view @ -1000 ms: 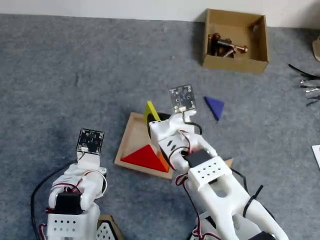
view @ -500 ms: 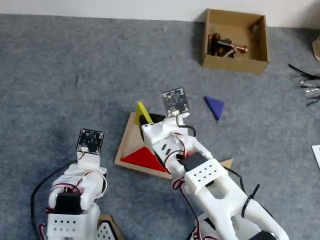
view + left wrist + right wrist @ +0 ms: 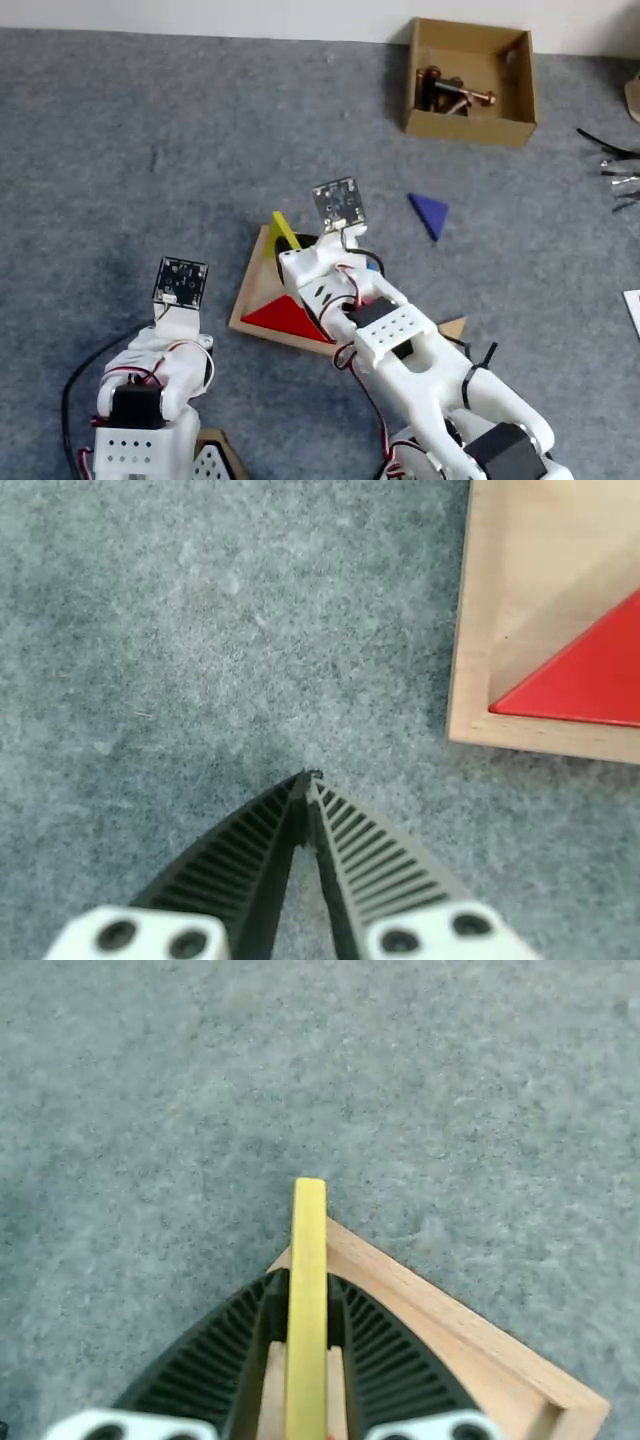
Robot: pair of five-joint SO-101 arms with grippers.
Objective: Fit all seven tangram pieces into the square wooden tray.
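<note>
Tray (image 3: 258, 282) of pale wood at centre frame from above, turned diamond-wise on the grey bench (image 3: 150, 130), with one red triangle (image 3: 285, 315) flat in its lower part. Just over its upper corner, right hand (image 3: 293, 243) pinching one yellow piece (image 3: 284, 229) on edge, likely so as to lower it in against the rim. One blue triangle (image 3: 429, 213) loose to the right, well apart from the tray. Counted here: at least four pieces of seven, one tray, one cardboard box (image 3: 465, 130) at upper right holding metal odds. From the left wrist: left hand (image 3: 305, 780) closed up completely with nothing in it, tips together over bare bench, near the tray (image 3: 470, 630) rim at right of frame, red triangle (image 3: 585, 680) inside; probably parked aside to leave room. From the right wrist: right hand (image 3: 306, 1290) clamped on the yellow piece (image 3: 309, 1225), gripped across its flat faces and standing upright at mid-frame, its far end above the tray (image 3: 440, 1335) corner. Judged: placing underway, most pieces not yet in.
</note>
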